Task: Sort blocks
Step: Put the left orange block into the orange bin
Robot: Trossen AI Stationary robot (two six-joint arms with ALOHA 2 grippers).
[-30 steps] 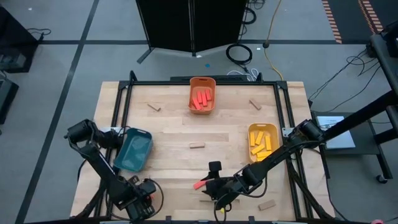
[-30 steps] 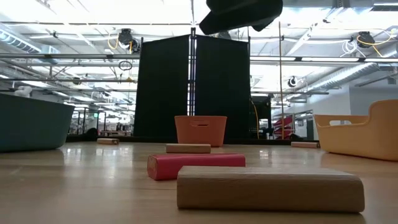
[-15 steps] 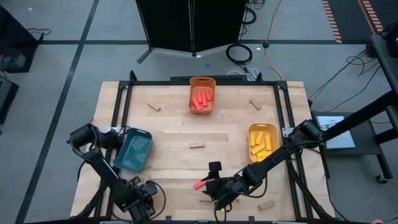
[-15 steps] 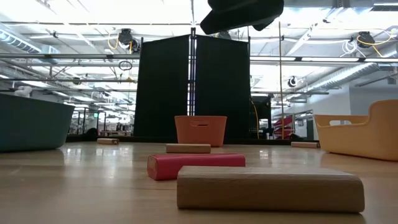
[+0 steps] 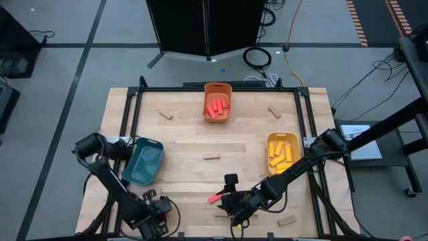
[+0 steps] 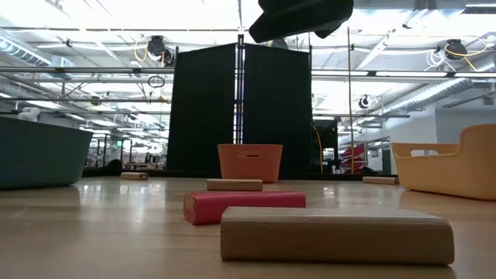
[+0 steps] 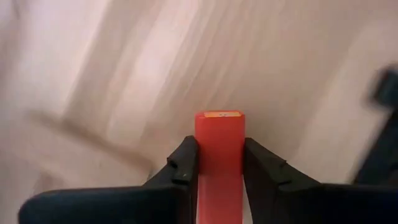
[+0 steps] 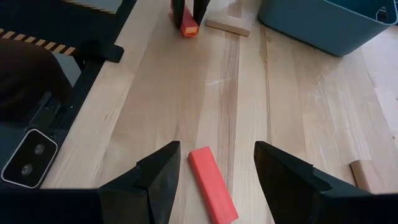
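Observation:
My left gripper point(image 7: 219, 146) is at the table's near left point(image 5: 152, 203), shut on a red block point(image 7: 219, 134). The right wrist view shows that gripper point(image 8: 188, 7) farther off, beside a tan block point(image 8: 229, 26). My right gripper point(image 8: 217, 152) hangs open over a second red block point(image 8: 211, 186) that lies flat on the table point(image 5: 215, 198), one finger on each side and clear of it. In the low view this block point(image 6: 244, 206) lies behind a tan block point(image 6: 337, 234). More red blocks lie in the orange bin point(image 5: 217, 102), and yellow ones in the yellow bin point(image 5: 282, 152). My left gripper pinches the red block's two long sides point(image 7: 219, 158) between its two fingers. The fingers point steeply down and lie across the block's length. The block is held closer to level than upright; whether it touches the wood I cannot tell.
The teal bin point(image 5: 144, 162) stands at the left, close to my left arm. Loose tan blocks lie mid-table point(image 5: 212, 157), at the far left point(image 5: 165, 115), at the far right point(image 5: 274, 112) and near the front edge point(image 5: 287, 219).
My left hand has rolled a little about its own pointing line at the table's near left. My right arm and the blocks in the low view have kept still.

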